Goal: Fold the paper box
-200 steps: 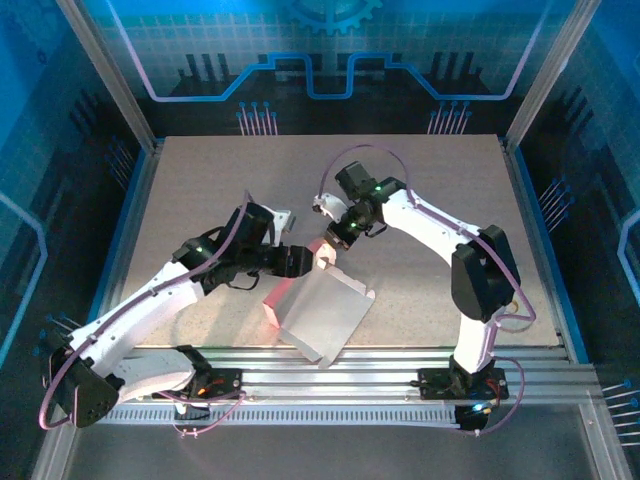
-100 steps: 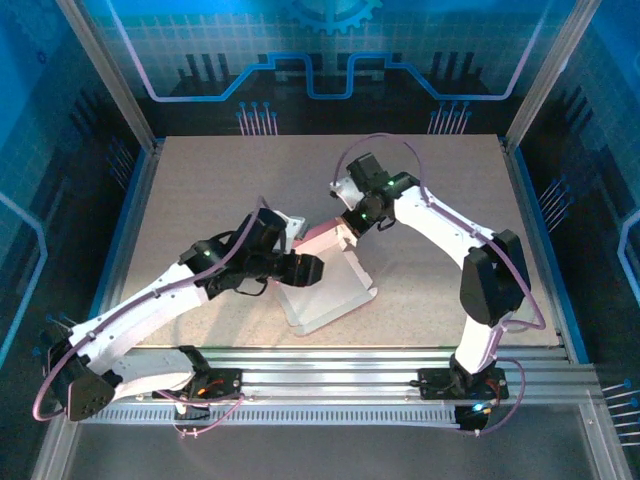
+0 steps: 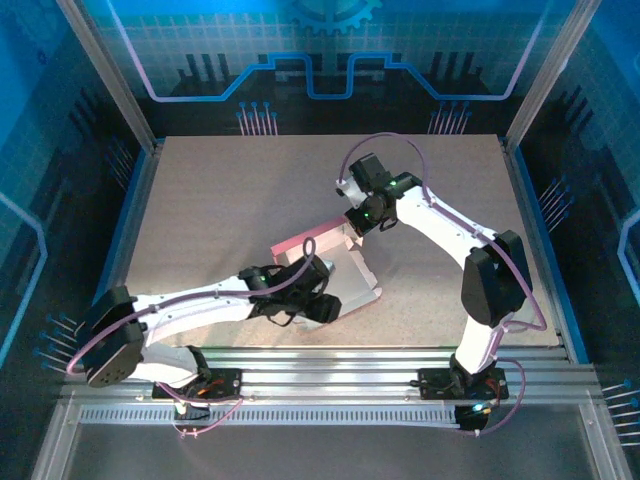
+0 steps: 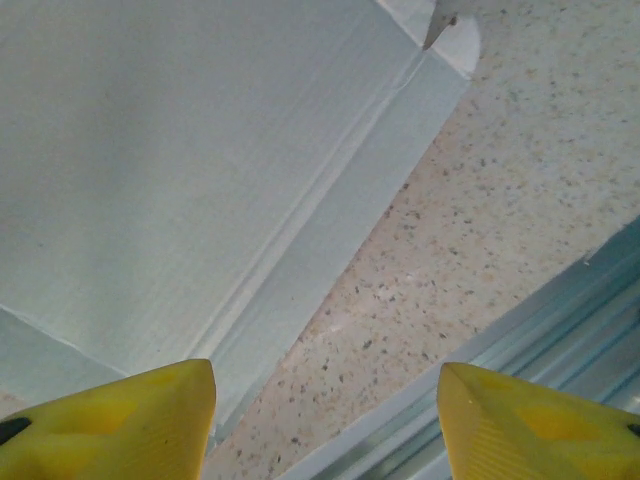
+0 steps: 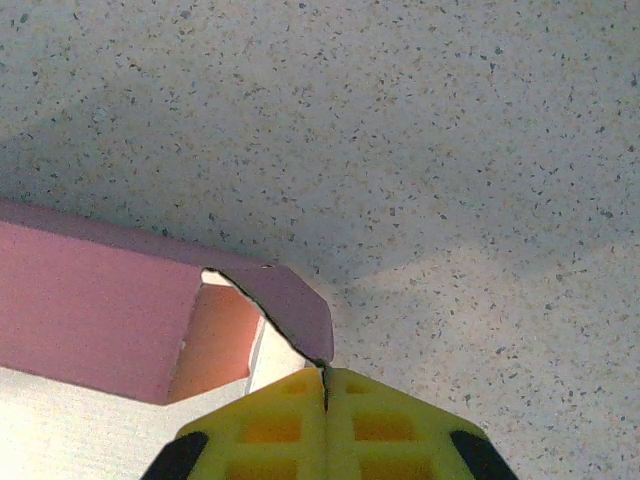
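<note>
The paper box (image 3: 352,281) lies partly unfolded near the table's front middle, pale inner side up, with its pink far wall (image 3: 296,241) raised. My right gripper (image 3: 352,228) is shut on the box's far right corner; in the right wrist view its yellow fingers (image 5: 325,392) pinch a pink flap (image 5: 292,301) beside the pink wall (image 5: 90,320). My left gripper (image 3: 326,306) hovers low over the box's near edge. It stands open (image 4: 325,425), with speckled table between the fingertips and the pale creased panel (image 4: 200,150) under the left one.
The speckled tabletop (image 3: 220,190) stretches to the back and left. A metal rail (image 3: 380,362) runs along the near edge, close to my left gripper (image 4: 570,330). Blue enclosure walls and slanted frame posts (image 3: 110,80) surround the table.
My left arm swung down and toward the near edge, now lying low at the box's near edge. The box turned and shifted, and my right gripper moved slightly right with the corner.
</note>
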Robot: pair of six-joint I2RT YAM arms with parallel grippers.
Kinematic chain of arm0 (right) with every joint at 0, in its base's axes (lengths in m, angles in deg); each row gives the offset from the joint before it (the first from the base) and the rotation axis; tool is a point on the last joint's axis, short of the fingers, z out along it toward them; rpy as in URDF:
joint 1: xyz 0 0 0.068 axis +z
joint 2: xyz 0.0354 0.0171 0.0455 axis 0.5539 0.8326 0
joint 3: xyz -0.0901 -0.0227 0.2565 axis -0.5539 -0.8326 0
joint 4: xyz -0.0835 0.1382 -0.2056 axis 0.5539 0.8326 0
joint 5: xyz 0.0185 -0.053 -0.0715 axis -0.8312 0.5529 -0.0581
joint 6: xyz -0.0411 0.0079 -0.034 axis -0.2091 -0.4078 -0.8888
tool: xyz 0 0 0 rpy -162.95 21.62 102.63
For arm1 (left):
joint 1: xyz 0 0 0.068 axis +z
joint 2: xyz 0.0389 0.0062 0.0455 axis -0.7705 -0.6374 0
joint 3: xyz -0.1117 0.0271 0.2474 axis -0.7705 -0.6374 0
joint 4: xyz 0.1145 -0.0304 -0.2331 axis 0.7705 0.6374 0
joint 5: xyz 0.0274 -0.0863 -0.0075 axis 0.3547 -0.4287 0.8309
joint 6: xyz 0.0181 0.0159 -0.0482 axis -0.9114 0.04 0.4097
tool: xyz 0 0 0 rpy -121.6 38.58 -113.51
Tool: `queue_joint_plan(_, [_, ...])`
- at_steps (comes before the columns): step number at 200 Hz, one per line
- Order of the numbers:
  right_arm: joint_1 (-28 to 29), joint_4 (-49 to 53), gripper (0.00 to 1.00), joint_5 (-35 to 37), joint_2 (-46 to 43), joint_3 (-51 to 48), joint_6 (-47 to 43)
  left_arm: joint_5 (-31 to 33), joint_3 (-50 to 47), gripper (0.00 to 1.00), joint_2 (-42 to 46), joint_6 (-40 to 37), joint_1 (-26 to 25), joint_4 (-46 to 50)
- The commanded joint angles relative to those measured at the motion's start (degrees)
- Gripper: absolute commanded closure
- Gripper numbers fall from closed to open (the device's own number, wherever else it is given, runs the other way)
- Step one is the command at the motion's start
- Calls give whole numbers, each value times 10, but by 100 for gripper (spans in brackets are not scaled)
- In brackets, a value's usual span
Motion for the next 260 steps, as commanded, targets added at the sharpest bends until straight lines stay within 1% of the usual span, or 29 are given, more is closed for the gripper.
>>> queue_joint_plan(1, [-2, 9, 97, 4, -3, -3, 13, 52, -17, 39, -30, 44, -14, -55])
queue_joint_plan(27, [-2, 11, 97, -5, -6, -5, 18, 62, -32, 38, -56, 66, -15, -76])
queue_joint_plan(51, [-1, 19, 97, -15, -5, -3, 22, 70, -35, 38, -82, 82, -15, -73])
queue_joint_plan(114, [11, 49, 97, -27, 4, 8, 28, 62, -22, 39, -143, 110, -15, -73])
queue_joint_plan(159, [23, 55, 98, -40, 6, -1, 55, 57, -15, 39, -156, 116, -15, -73])
queue_joint_plan(226, [36, 9, 98, -20, -13, -54, 123, 57, -13, 39, -157, 118, -15, -73])
queue_joint_plan(260, [41, -12, 98, -11, -24, -78, 136, 55, -11, 40, -145, 119, -15, -73])
